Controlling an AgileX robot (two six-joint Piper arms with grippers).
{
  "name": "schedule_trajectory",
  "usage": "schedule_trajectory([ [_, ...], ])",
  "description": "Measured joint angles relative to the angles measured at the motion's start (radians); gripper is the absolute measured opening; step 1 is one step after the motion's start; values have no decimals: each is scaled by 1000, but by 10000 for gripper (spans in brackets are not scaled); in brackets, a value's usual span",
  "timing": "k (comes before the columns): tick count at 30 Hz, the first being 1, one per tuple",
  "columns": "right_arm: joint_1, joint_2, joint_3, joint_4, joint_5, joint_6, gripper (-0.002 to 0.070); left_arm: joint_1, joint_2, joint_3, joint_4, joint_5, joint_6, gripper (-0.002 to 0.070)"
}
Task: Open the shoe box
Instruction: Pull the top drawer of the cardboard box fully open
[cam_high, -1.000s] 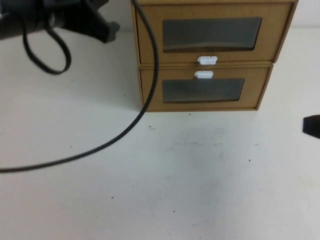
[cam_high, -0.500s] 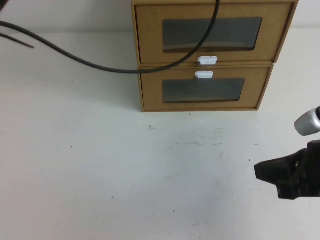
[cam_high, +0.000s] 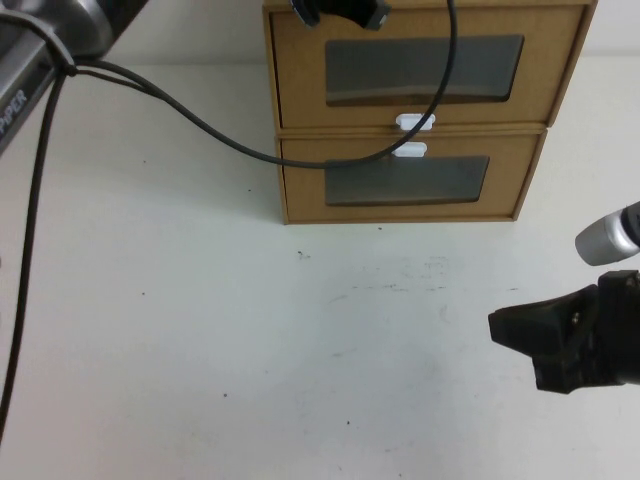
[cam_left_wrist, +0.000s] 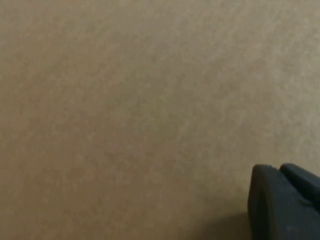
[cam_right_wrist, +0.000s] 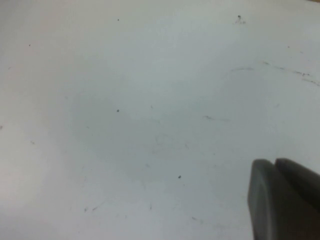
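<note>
- Left arm (cam_high: 40, 45): a second ago it is seen as a dark mass over the upper left. Now its grey casing is pressed into the top-left corner.
- Left gripper (cam_high: 345, 10): it is carried from above the bare table (cam_high: 250, 350), left of the shoe box (cam_high: 300, 195), to the box's top front edge, above the upper drawer.
- Cable (cam_high: 205, 128): formerly looped over the table. Now it is draped across the upper drawer front and across the upper part of the lower drawer front.
- Right gripper (cam_high: 505, 328): a second ago only a dark sliver is seen at the right edge. It is now brought in over the table at lower right, slightly further left than half a second ago.
</note>
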Motion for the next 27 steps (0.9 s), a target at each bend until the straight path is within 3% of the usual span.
schedule_trajectory([
  [10,0,51,0,15,-25,-44,-19,6,43,-17,0,-33,-26,-3],
  [16,0,173,0,181,-33,-169,-19,26,58,-24,-53,-19,-58,-3],
  [21,0,222,-2,464,-78,-579,-15,42,62,-30,-91,2,-58,-3],
  [27,6,227,-70,574,-246,-933,14,53,62,-30,-119,18,-58,-3],
])
